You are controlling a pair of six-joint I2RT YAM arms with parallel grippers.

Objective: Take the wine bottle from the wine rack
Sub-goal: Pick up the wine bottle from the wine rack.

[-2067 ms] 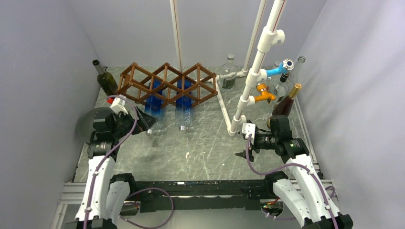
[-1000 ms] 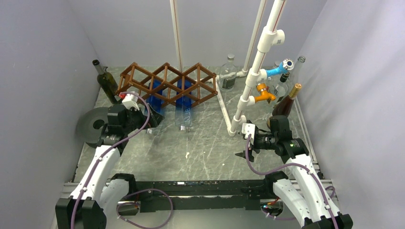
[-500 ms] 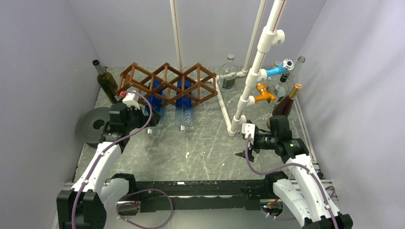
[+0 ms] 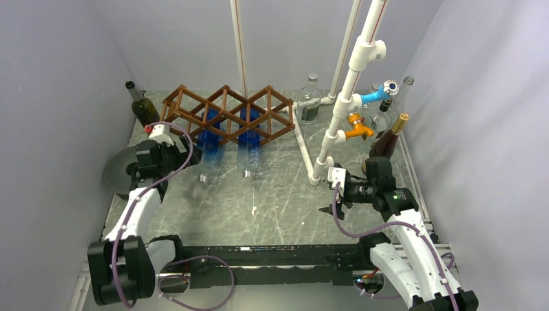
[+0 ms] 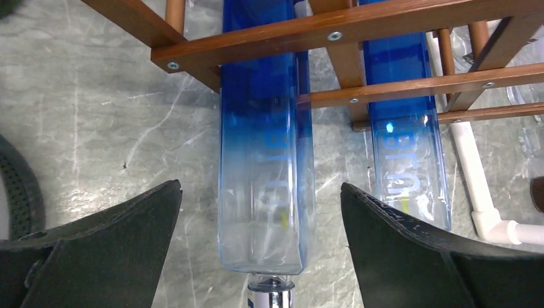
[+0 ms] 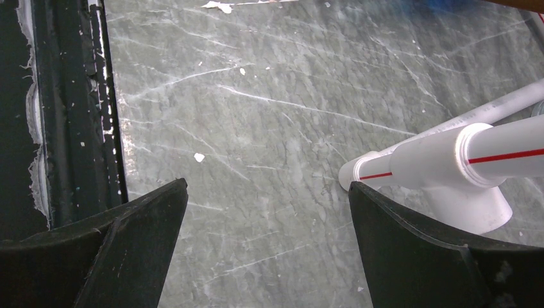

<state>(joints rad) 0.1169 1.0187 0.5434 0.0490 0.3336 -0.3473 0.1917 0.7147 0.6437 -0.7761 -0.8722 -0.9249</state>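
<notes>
Idling w/ R gripper [image 6: 266, 192] well right of wine rack [image 5: 333, 29], jaws wide, empty. Hovering w/ L gripper [image 5: 260, 192] just in front of rack, jaws spread full, nothing held, aimed straight at it. Lies dead ahead betw. jaws: blue-tinted wine bottle [image 5: 266, 160], neck end nearest, long axis along approach, body inside rack's cell.

Left wrist view. Left bottle [image 5: 264, 179]: pale lettering running lengthwise along the blue glass, too faint for me to read. Right bottle [image 5: 407, 173]: same pale lettering, starts roughly "brn"; the rest I can't make out.
</notes>
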